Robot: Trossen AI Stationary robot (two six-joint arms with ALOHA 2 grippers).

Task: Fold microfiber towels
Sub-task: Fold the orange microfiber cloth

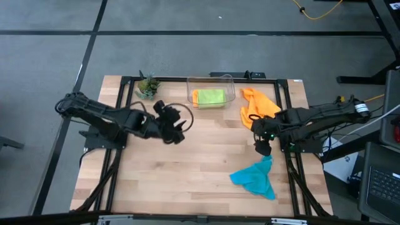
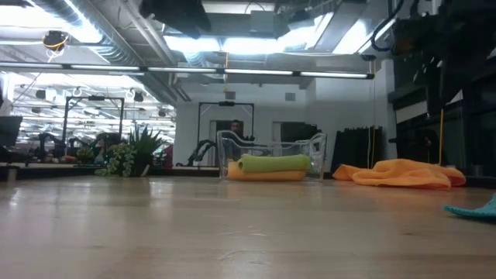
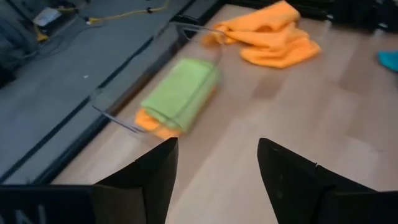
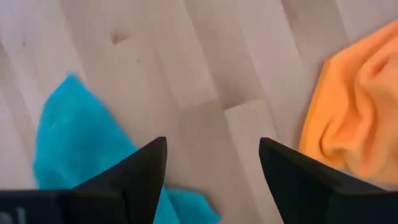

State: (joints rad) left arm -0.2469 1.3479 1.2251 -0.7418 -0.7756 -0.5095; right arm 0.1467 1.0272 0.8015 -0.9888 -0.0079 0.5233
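The right end effector (image 1: 263, 147) is held with fingers apart above the tabletop (image 1: 187, 169), between a crumpled teal towel (image 1: 255, 177) and a rumpled orange towel (image 1: 257, 105). The left end effector (image 1: 177, 129), fingers also apart, is seen near the clear bin (image 1: 211, 80), where a folded lime green towel (image 1: 209, 97) lies on an orange one (image 2: 263, 176).

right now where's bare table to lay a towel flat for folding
The widest bare wood is the front left of the table, bordered by the left gripper and the teal towel. The far edge is crowded: potted plant, clear bin holding the folded green towel, and the crumpled orange towel beside the right gripper.
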